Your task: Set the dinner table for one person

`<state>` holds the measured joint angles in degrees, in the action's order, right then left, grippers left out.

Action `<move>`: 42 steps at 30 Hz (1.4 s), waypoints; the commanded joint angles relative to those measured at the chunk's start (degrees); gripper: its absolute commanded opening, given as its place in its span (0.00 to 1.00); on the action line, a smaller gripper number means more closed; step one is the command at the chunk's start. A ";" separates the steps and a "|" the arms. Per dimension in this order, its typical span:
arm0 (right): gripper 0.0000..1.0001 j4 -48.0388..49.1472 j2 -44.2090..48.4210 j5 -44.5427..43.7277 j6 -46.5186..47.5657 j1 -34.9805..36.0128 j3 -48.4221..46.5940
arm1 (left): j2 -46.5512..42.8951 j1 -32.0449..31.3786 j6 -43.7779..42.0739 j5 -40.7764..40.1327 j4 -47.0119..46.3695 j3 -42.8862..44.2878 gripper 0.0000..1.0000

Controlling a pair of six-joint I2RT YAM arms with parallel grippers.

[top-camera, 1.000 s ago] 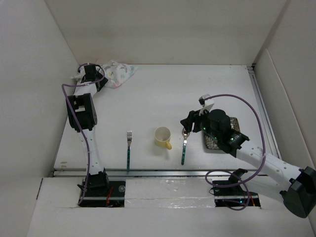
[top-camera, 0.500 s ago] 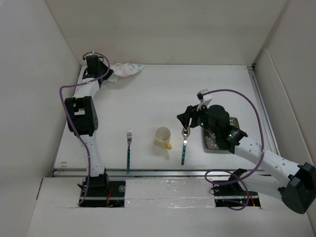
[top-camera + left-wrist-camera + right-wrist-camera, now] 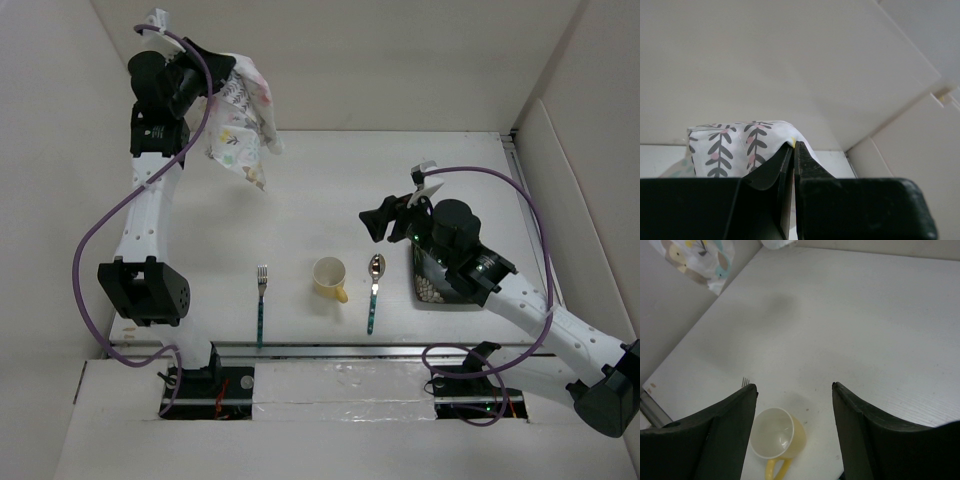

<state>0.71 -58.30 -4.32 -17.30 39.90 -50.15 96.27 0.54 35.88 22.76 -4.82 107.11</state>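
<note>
The table (image 3: 400, 180) is spread under both arms. Above its far left corner the cloth (image 3: 240, 130), judged soft and light, is hung limp, best gripped at an edge, as pinched by the clenched left gripper (image 3: 793, 147). The right gripper (image 3: 794, 386) is held wide, empty, near the cup (image 3: 329, 277).

left arm stands raised high, left gripper (image 3: 215, 75) clamped on cloth (image 3: 240, 120); right arm reaches forward low, right gripper (image 3: 375, 222) with jaws apart.
</note>
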 commanded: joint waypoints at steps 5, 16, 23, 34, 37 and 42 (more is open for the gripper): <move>0.79 1.04 -6.55 -3.94 2.97 0.62 -5.66 | 13.13 -9.23 -7.13 7.20 12.78 10.37 0.00; 0.73 3.32 -21.76 -9.66 2.01 0.62 -7.78 | 41.37 -6.09 -7.21 1.89 12.92 27.90 0.58; 0.00 6.41 -27.64 -8.87 1.57 -2.89 -8.20 | 34.36 -5.02 -11.54 -12.02 15.30 21.07 0.54; 0.15 12.12 -34.78 -0.44 -1.60 -8.35 -10.76 | 1.03 -24.34 -7.13 -33.39 -3.89 -39.16 0.21; 0.28 12.91 -32.14 0.18 -1.68 -8.35 -7.51 | 0.85 -27.69 -7.49 -34.62 -4.05 -44.43 0.35; 0.46 15.11 -26.96 2.47 -2.13 -8.35 -2.06 | 4.45 -27.69 -4.33 -35.51 -5.55 -44.80 0.45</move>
<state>10.24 -88.75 -4.12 -18.94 31.27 -53.65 99.88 -28.84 29.87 -8.91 -7.22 61.52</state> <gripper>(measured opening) 0.445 0.442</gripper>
